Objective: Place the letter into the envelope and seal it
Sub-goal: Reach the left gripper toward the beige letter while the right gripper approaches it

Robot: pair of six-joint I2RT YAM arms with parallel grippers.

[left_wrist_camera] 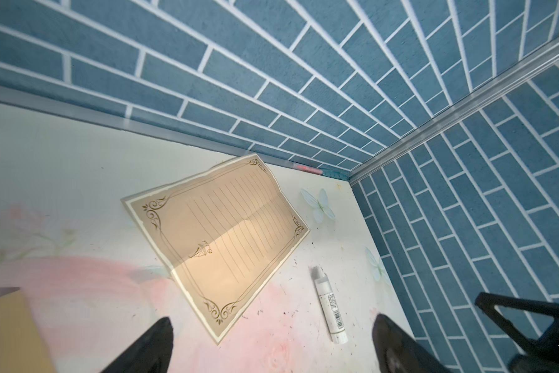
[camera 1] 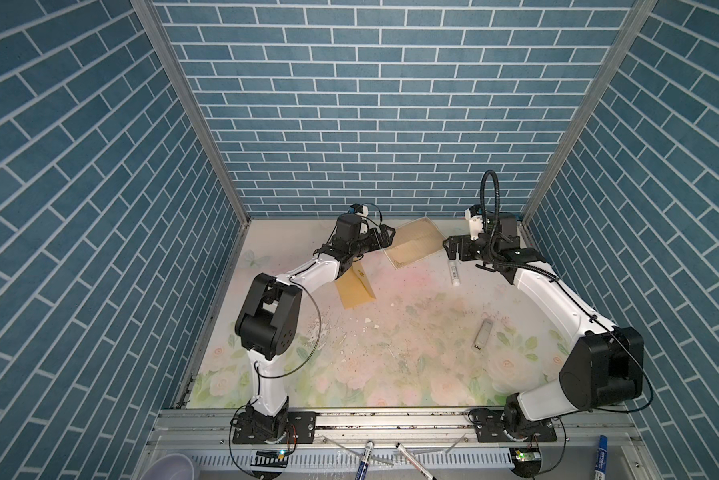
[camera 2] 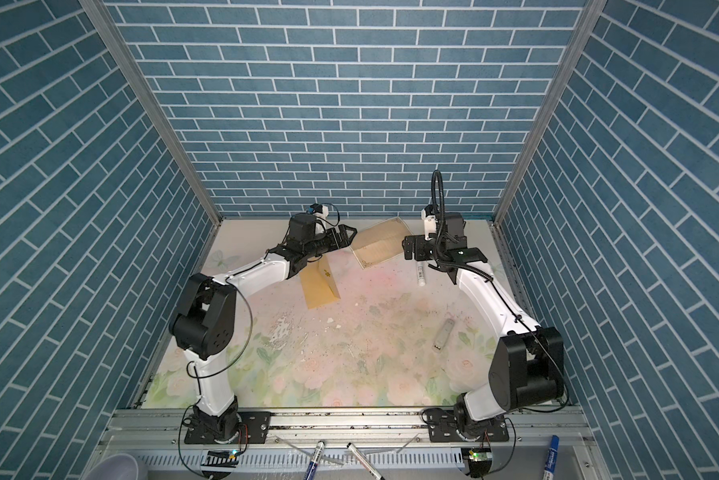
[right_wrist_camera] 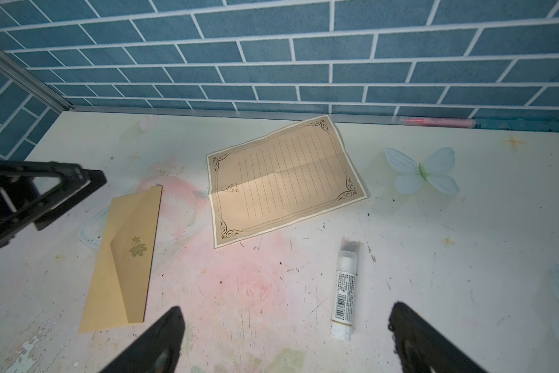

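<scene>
Table [camera 1: 395, 374]: floral-printed top, scuffed and flaked near the middle.

Letter [camera 1: 416, 243]: lies unfolded and flat near the far edge of the table, turned askew, with a crease across its middle. Nothing touches it, and it is outside the envelope.

Envelope [camera 1: 355, 291]: lies flat on the table, left of the letter and nearer the front edge, apart from it. In both top views the left arm hides its far end. The right wrist view shows the pointed flap folded down, leaf emblem up; whether it is stuck cannot be told.

Left gripper [camera 1: 389, 233]: hangs by the letter's left corner, jaws wide apart, holding nothing.

Right gripper [camera 1: 450, 249]: hangs at the letter's right side, facing the left one across the sheet, jaws wide apart, holding nothing.

Glue stick [camera 1: 455, 275]: lies on the table just right of the letter, not touching it, its far end under the right gripper.

Grey object [camera 1: 483, 336]: lies well apart, toward the right edge; its kind cannot be told.
</scene>
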